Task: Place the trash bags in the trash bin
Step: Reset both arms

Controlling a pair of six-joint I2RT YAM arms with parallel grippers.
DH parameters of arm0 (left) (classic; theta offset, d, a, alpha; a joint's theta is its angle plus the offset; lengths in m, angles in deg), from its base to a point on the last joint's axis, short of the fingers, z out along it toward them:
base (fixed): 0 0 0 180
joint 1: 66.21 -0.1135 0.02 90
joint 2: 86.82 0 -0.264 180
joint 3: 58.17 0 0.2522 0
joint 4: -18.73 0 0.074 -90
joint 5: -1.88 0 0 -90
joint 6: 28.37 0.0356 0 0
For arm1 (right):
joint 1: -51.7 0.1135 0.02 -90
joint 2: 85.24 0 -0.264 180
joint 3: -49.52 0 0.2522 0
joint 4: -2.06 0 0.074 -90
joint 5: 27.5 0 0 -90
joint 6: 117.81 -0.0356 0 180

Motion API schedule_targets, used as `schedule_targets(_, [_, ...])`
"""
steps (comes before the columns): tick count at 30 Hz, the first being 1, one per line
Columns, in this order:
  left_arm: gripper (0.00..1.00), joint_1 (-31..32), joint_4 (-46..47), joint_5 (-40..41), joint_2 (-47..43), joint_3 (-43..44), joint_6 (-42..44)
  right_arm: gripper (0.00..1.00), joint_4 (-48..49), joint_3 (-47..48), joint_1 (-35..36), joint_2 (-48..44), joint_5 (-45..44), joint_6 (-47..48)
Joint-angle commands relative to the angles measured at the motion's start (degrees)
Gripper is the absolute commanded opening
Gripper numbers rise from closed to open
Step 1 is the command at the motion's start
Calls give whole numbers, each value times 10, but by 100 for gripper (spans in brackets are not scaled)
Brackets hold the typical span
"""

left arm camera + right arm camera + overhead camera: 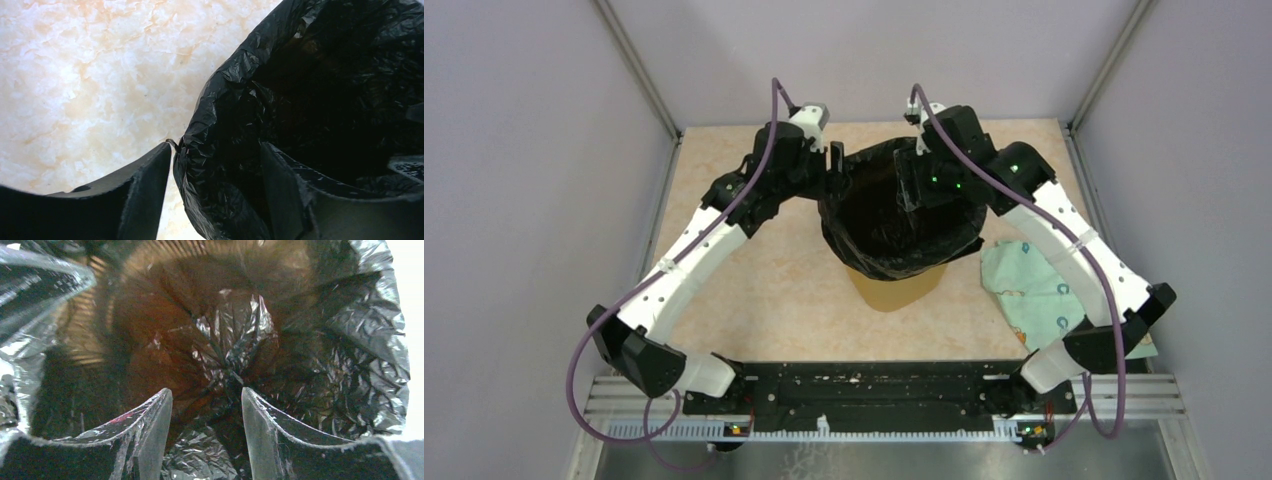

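Note:
The black trash bag point(902, 215) lines the yellow trash bin point(894, 290), its mouth spread over the rim and hanging down the outside. My left gripper point(836, 165) is at the bag's left rim. In the left wrist view it point(215, 145) stands open astride the bag's edge point(210, 125), one finger outside and one inside, with a gap beside the outer finger. My right gripper point(921, 180) reaches down into the bag from the far right. In the right wrist view it point(206, 390) is open above the crinkled bottom point(240, 330), and the bin's slots point(80, 335) show through the plastic.
A pale green patterned cloth point(1024, 290) lies on the table right of the bin, partly under the right arm. The marbled tabletop point(75, 75) stretches to the left of the bag. Grey walls and metal posts enclose the table on three sides.

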Motion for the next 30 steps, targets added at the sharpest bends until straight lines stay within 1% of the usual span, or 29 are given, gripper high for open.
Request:
schedule_targets(1, [79,3,9,0,-35,35,-8,56,67,6,6,-57,-22,-7])
schedule_targets(3, [86,3,10,-6,-44,39,-9,59,81,-2,6,-72,-30,-8])
schedule_targets(6, [95,3,15,-7,-63,36,-9,67,111,-23,6,-106,-39,-8])
schedule_targets(7, [98,3,18,-6,-70,34,-8,72,128,-38,5,-118,-42,-9])
schedule_targets(8, [98,3,19,-7,-79,27,-6,76,140,-50,6,-132,-44,-9])
schedule_targets(12, [98,3,35,-27,-116,1,-1,97,196,-111,6,-187,-60,-10])
schedule_targets(14, [98,3,39,-25,-135,-13,-1,99,220,-139,7,-212,-64,-7])
schedule_targets(19, [98,3,36,-15,-172,-45,-4,99,254,-177,6,-253,-67,-2])
schedule_targets(21, [98,3,37,5,-190,-64,-2,99,264,-192,6,-271,-68,-2])
schedule_targets(24, [98,3,40,12,-212,-82,-2,99,296,-230,6,-303,-67,-2])
schedule_targets(30, [98,3,29,10,-229,-95,-5,99,332,-275,6,-345,-77,1])
